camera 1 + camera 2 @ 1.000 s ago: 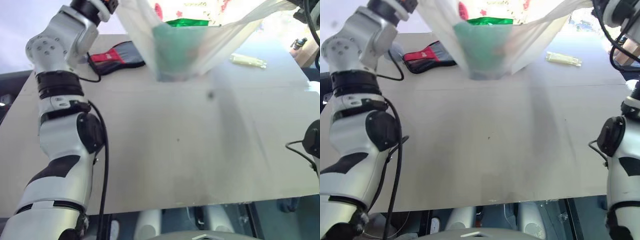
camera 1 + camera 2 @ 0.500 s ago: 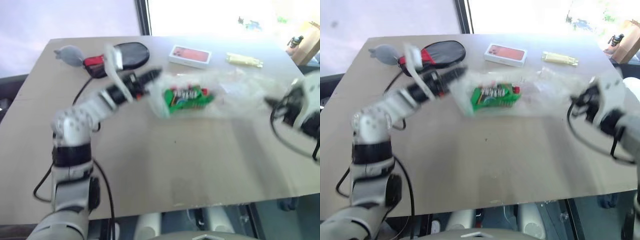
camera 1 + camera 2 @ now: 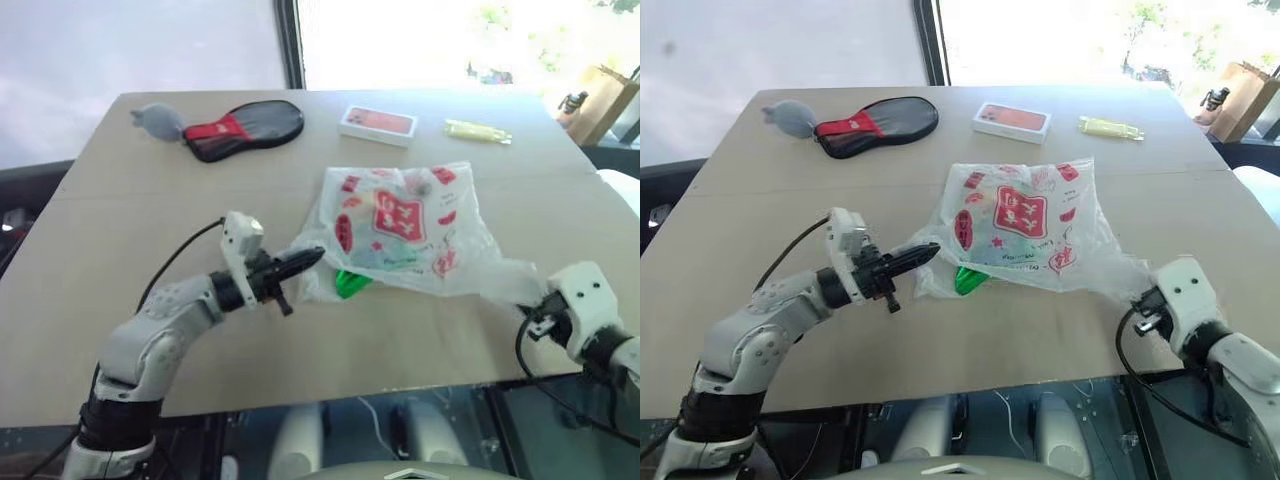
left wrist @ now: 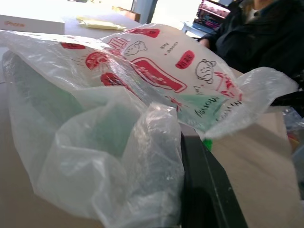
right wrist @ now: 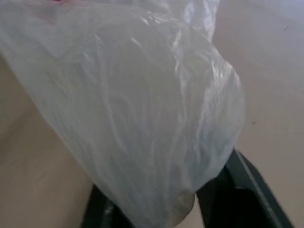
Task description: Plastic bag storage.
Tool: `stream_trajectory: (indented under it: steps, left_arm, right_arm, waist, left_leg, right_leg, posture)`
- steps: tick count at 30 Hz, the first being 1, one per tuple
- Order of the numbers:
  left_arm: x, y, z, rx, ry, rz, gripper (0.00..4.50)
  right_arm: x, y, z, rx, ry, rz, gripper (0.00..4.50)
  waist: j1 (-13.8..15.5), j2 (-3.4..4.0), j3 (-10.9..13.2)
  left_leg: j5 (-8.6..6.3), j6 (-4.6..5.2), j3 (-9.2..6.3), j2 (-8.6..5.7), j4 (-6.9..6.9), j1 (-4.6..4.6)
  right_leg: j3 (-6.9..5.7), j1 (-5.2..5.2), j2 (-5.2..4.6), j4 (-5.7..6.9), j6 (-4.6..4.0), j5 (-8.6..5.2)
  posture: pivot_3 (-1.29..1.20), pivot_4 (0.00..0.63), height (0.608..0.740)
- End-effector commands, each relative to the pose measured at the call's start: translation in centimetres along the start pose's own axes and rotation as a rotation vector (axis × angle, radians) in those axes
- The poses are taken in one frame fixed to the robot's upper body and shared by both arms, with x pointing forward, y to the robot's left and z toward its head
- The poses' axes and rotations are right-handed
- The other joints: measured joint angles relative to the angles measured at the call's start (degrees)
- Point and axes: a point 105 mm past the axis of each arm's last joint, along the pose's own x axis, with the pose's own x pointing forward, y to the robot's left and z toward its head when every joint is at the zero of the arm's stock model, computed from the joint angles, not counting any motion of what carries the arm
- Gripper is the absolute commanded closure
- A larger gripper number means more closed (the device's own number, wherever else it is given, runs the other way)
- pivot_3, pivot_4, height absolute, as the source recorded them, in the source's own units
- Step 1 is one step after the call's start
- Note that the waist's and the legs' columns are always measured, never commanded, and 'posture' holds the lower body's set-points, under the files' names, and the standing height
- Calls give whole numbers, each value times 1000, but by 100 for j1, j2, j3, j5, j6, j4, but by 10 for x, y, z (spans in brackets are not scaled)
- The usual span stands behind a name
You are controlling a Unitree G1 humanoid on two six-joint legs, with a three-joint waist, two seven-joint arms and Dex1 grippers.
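Bright windows back a tan table (image 3: 120, 300), which carries a black and red pouch (image 3: 245, 125), a grey lump (image 3: 155, 118), a red box (image 3: 378, 122) and a pale yellow packet (image 3: 478, 131) along its far edge.

Subject item: the plastic bag (image 3: 405, 230) lies slack on the table's middle, spread between both arms, with a green chip packet (image 3: 348, 283) showing through its near left corner.

Left gripper (image 3: 308, 260): lies level at the bag's left edge with film bunched against one black finger (image 4: 204, 190); how far its jaws stand apart cannot be told, nor whether it grips.

Right gripper (image 5: 156, 209): fingers parted, with a wad of the bag's right handle between them; a firm hold cannot be confirmed.

Handling assessment: the film is judged very light, limp, slippery and easily torn. It should be taken by gathered edges or handles, never the flat panel. The packet inside may shift the load when lifted.
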Motion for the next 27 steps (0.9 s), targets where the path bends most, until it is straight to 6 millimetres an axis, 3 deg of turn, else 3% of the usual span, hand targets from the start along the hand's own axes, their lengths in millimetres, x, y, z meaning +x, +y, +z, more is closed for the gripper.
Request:
stream_trajectory:
  steps: [1,3,5,6,9,10,16,27]
  left_arm:
    - [-17,-12,12,67,-19,-14,3071]
    - [-34,-4,8,78,2,73,2346]
    - [-55,9,6,96,17,184,2094]
    - [-64,13,4,121,35,220,1657]
    - [-82,18,-4,132,75,293,629]
    - [-84,18,-7,126,82,304,64]
    - [-101,27,-9,121,105,399,20]
    - [-95,32,-8,99,99,407,20]
  right_arm:
    - [-18,1,26,-54,-98,15,1668]
    - [-31,-3,23,-45,-71,34,913]
    - [-45,-20,21,-62,-38,31,418]
    - [-52,-30,21,-80,-14,33,64]
    - [-64,-48,21,-100,31,66,0]
    - [-65,-50,21,-105,39,79,0]
    - [-80,-74,21,-134,68,66,0]
    - [-86,-86,34,-141,43,38,0]
  waist:
    - [5,-1,0]
    - [18,-2,-2]
    - [26,-4,-4]
    - [32,-6,-1]
    - [35,-18,-8]
    - [32,-17,-8]
    - [34,-22,-10]
    - [41,-22,-10]
  left_leg:
    - [-3,5,0,-3,-2,-12]
    - [-9,9,2,-14,-5,-17]
    - [-19,9,4,-15,-11,-11]
    - [-26,9,6,-17,-11,-9]
    - [-30,7,36,-10,-12,-6]
    - [-30,7,38,-8,-11,-5]
    - [-34,0,43,-1,-9,-2]
    - [-40,22,60,-10,-9,-8]
  right_leg:
    - [0,-9,5,-3,6,-2]
    - [4,-11,12,-6,18,-7]
    - [8,-7,13,-8,35,-14]
    - [7,-6,14,-7,41,-18]
    - [5,-4,24,-24,26,-27]
    - [6,-4,24,-24,26,-27]
    - [10,-7,-1,-26,32,-31]
    - [14,-8,-6,-30,27,-28]
  posture:
    - [0,150,740]
    - [0,150,740]
    - [0,150,740]
    - [0,150,740]
    - [0,150,740]
    - [0,150,740]
    - [0,150,740]
    - [0,150,740]
